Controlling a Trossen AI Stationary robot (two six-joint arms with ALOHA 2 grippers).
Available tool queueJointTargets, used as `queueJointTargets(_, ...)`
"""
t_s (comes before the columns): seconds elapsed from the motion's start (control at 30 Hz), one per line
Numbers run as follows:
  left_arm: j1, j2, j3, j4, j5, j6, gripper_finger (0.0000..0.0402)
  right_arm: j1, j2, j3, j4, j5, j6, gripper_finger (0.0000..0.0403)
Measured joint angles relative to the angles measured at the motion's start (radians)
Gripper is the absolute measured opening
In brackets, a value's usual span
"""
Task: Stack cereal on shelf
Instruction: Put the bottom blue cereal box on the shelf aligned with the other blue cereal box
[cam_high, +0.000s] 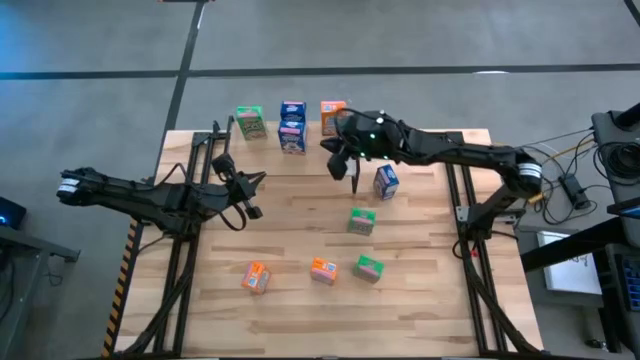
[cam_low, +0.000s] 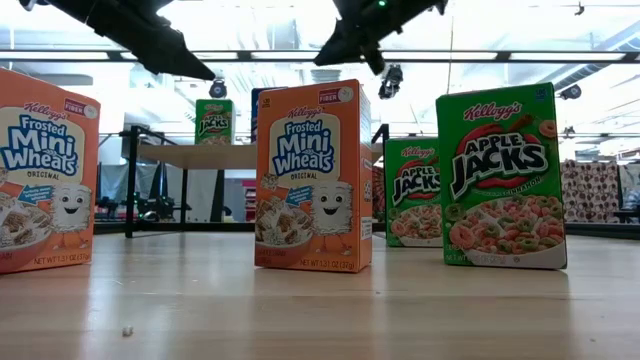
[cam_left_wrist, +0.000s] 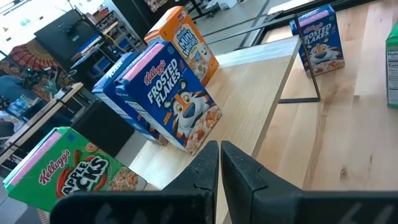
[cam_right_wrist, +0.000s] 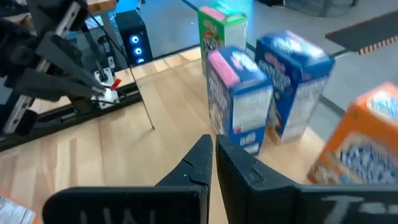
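Note:
Several cereal boxes stand upright on the shelf (cam_high: 440, 142) along the table's far edge: a green one (cam_high: 250, 122), two blue ones (cam_high: 292, 128) and an orange one (cam_high: 332, 115). More stand on the tabletop: a blue one (cam_high: 386, 181), a green one (cam_high: 362, 221), and near the front two orange ones (cam_high: 257, 277) (cam_high: 323, 270) and a green one (cam_high: 368, 267). My right gripper (cam_high: 336, 160) hangs shut and empty above the shelf, beside the orange box. My left gripper (cam_high: 260, 181) is shut and empty, in the air in front of the shelf's left part.
Black frame rails (cam_high: 180, 250) (cam_high: 470, 250) run along the table's left and right sides. The shelf's thin black legs (cam_left_wrist: 314, 81) stand on the tabletop. Open wood lies between the shelf and the front row of boxes.

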Motion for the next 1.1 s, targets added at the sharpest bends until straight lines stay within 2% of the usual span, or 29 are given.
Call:
queueJointTargets(0.67, 0.000, 0.000, 0.000, -0.001, 0.000, -0.005, 0.0001, -0.011, 0.291, 0.340, -0.006, 0.008, -0.136, 0.0013)
queueJointTargets(0.97, 0.000, 0.000, 0.000, -0.002, 0.000, -0.005, 0.0001, -0.037, 0.369, 0.424, -0.057, 0.011, -0.160, 0.0013)
queueJointTargets(1.1, 0.000, 0.000, 0.000, -0.002, 0.000, -0.006, 0.0001, -0.045, 0.374, 0.436, -0.094, 0.055, -0.177, 0.0013)
